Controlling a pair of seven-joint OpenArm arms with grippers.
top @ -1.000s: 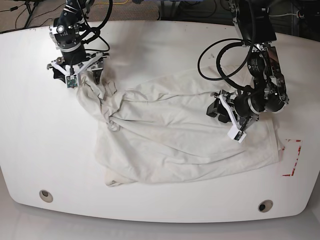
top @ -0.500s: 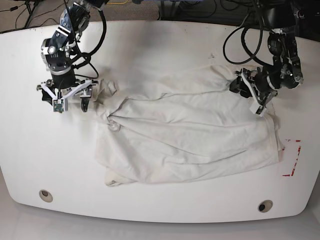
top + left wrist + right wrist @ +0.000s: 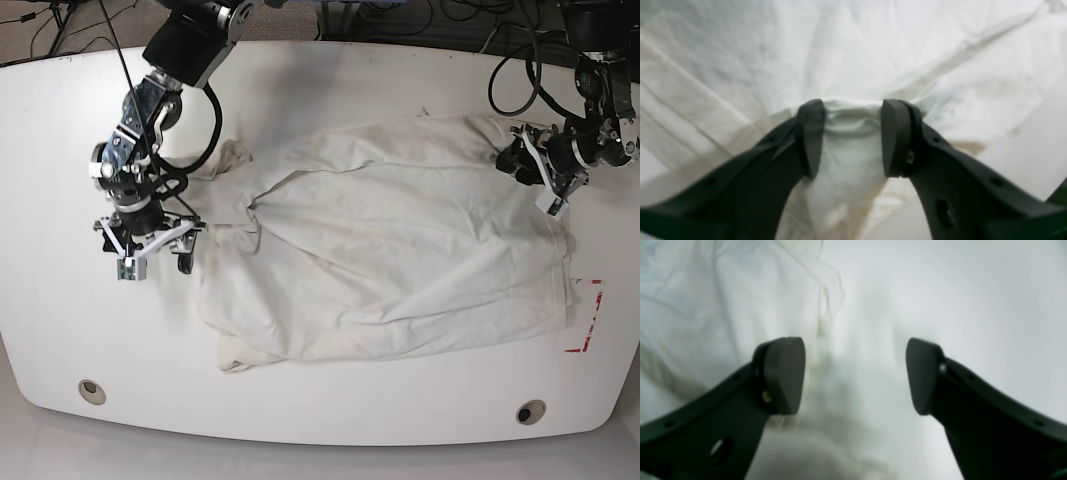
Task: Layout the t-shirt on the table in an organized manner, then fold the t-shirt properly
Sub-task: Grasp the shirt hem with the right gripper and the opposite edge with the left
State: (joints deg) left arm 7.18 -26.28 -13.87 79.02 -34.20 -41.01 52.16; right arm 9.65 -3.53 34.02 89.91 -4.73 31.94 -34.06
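Observation:
The white t-shirt [image 3: 390, 260] lies spread and wrinkled across the middle of the table [image 3: 330, 90], plain side up, with no print showing. My left gripper [image 3: 515, 160] is at the shirt's far right corner. In the left wrist view a bunched fold of the t-shirt [image 3: 853, 50] fills the gap of the left gripper [image 3: 852, 110], which is part open. My right gripper [image 3: 150, 245] hovers at the shirt's left edge. In the right wrist view the right gripper [image 3: 855, 373] is open, with the t-shirt's [image 3: 723, 306] edge by its left finger and table [image 3: 957, 290] under the right one.
A red tape mark [image 3: 585, 318] sits just right of the shirt's near right corner. Two grommet holes [image 3: 91, 391] [image 3: 530, 412] lie near the front edge. Cables hang behind the table's far edge.
The left gripper has dragged the shirt's corner right and toward the back, stretching the cloth flatter. The right gripper has moved from the sleeve toward the front along the shirt's left edge.

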